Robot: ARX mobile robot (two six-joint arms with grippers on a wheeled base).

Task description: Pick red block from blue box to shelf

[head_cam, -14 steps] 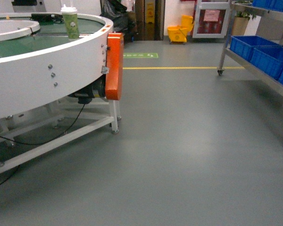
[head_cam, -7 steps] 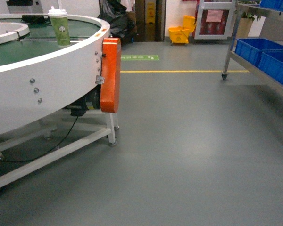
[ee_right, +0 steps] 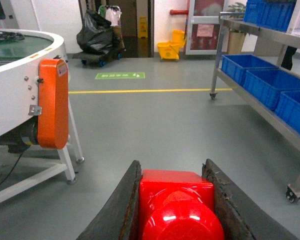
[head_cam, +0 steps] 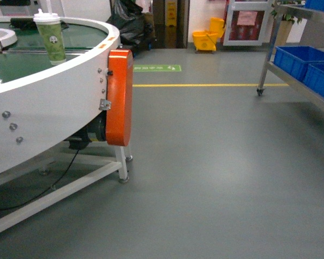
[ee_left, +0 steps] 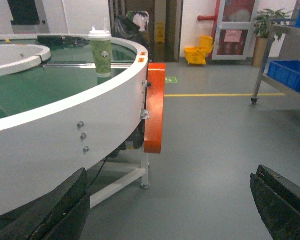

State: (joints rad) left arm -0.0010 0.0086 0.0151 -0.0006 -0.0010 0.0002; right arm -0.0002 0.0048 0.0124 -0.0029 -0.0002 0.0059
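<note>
Across the last second the head view is seen to have swung: the round white conveyor (head_cam: 48,102) with its orange guard (head_cam: 120,97) has shifted leftward and grown larger in the frame, the paper cup (head_cam: 49,36) has slid toward the left edge, and the shelf (head_cam: 291,81) at the far right is now cut off more sharply. This is read as the base turning or rolling while the load is carried, so the task is judged to be in its transport stage, with the placing not yet begun. The red block (ee_right: 177,207) is held in the right claw (ee_right: 176,202), whose fingers are closed against both of its sides, the round stud facing the camera. The left claw (ee_left: 170,210) is spread wide, with nothing between its fingers, and with the conveyor and floor visible past them. Blue boxes are visible in every view. On the shelf, dark blue ribbed crates (ee_right: 267,77) are lined up along the lower tier at the right and more stand on the tier above; their contents cannot be made out from this angle. A yellow mop bucket (head_cam: 207,39) stands far off by the doorway.
</note>
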